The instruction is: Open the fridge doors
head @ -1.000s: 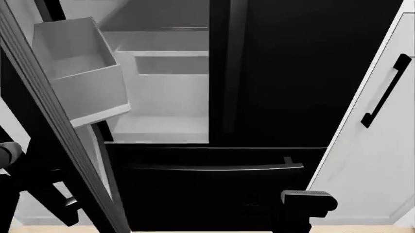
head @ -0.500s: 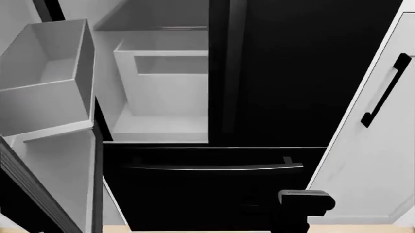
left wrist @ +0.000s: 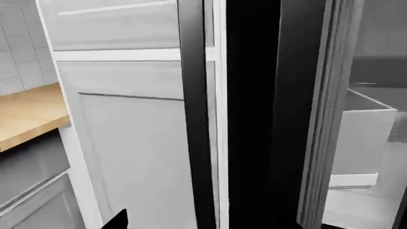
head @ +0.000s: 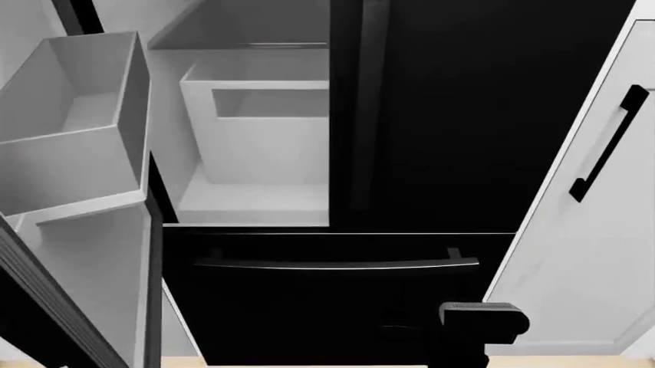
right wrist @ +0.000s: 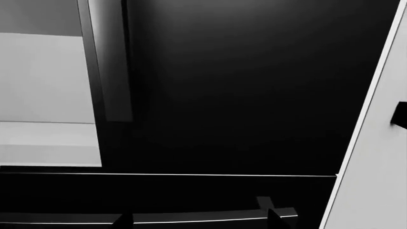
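The left fridge door [head: 72, 253] stands swung wide, its pale grey inner side and a box-shaped bin [head: 77, 130] facing me. The right fridge door [head: 492, 115] is closed, glossy black, with its vertical handle [head: 366, 107] beside the lit interior [head: 256, 138]. In the left wrist view the left door's black edge [left wrist: 254, 119] runs upright, with the bin [left wrist: 365, 138] beyond it. My left gripper [left wrist: 198, 223] is open; only one fingertip [left wrist: 119, 220] shows. My right gripper [right wrist: 200, 219] is open, low before the closed door [right wrist: 241, 86], holding nothing.
A wide black drawer with a horizontal bar handle [head: 338, 264] lies under the doors. A white cabinet door [head: 584, 253] with a slim black handle [head: 609, 142] stands at the right. Left of the fridge are a white cabinet [left wrist: 127, 143] and a wooden counter [left wrist: 25, 114].
The left door swung much wider a second ago and has held still since. My left arm has left the head view. The right arm has sunk slightly.
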